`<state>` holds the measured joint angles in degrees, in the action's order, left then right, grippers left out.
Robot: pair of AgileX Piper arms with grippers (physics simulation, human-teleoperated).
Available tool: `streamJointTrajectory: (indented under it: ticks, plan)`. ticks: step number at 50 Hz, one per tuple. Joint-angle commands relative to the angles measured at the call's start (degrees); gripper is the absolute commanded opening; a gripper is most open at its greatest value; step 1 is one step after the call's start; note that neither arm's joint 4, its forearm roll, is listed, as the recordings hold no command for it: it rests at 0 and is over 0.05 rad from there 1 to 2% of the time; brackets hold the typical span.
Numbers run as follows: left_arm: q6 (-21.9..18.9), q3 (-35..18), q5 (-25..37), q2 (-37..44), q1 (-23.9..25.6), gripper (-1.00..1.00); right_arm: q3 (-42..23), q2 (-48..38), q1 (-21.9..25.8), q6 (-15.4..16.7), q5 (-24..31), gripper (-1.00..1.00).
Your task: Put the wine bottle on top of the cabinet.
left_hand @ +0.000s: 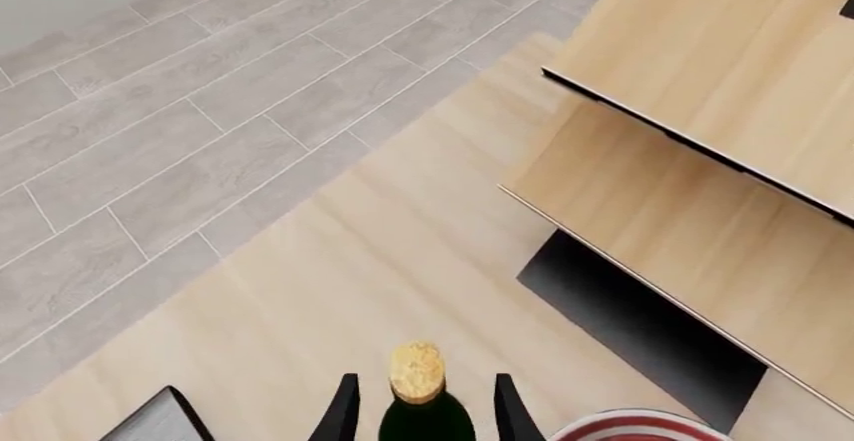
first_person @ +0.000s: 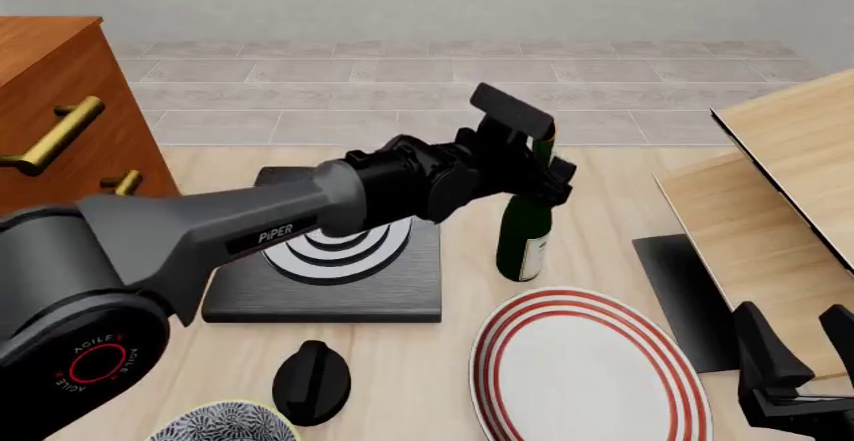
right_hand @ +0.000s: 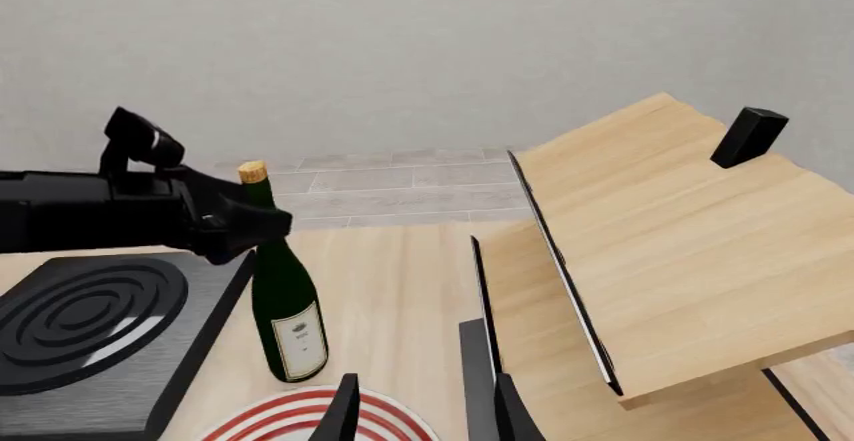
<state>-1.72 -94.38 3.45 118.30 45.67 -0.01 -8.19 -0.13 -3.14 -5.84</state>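
Note:
The dark green wine bottle (first_person: 523, 233) with a tan cork stands on the table near its middle, leaning slightly. My left gripper (first_person: 542, 177) reaches across to its neck. In the left wrist view the fingers (left_hand: 344, 413) flank the wine bottle (left_hand: 427, 419) with a small gap on each side, so the gripper is open around it. The cork (left_hand: 416, 371) pokes up between them. The right wrist view shows the wine bottle (right_hand: 286, 311) with its white label resting on the table. The reddish-brown cabinet (first_person: 54, 81) with brass handles stands at the far left. My right gripper (first_person: 798, 339) waits open, low at the right.
A black square hob with white rings (first_person: 387, 291) lies under the left arm. A red-striped plate (first_person: 587, 376) sits in front of the bottle. A black knob (first_person: 311, 383) and a patterned bowl (first_person: 220, 423) lie near the front. Pale wooden boards (first_person: 787, 161) rise at the right.

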Motion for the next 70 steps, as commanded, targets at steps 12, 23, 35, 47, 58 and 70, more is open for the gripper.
streamJointTrajectory:
  ticks: [12,23,35,47,58,70]
  plan:
    - [0.45,4.22,-3.59,-1.60,0.25,-1.00,0.00,0.04,-0.01,-0.02,0.07,1.00]
    - [0.31,1.83,-2.51,-2.99,1.06,-1.00,0.00,0.13,0.00,0.01,0.12,1.00]
    - [-0.19,-12.11,6.93,-1.29,0.46,-1.00,0.00,0.08,0.00,-0.03,0.09,1.00]
    - [-0.87,-23.00,13.70,1.17,0.14,-1.00,0.00,0.11,0.00,-0.04,0.11,1.00]
    - [0.17,-22.17,14.18,-0.33,0.10,-1.00,0.00,0.08,0.00,-0.02,0.09,1.00]
    - [3.68,10.69,-0.52,-19.21,0.74,-1.00,0.00,0.08,0.00,-0.03,0.10,1.00]
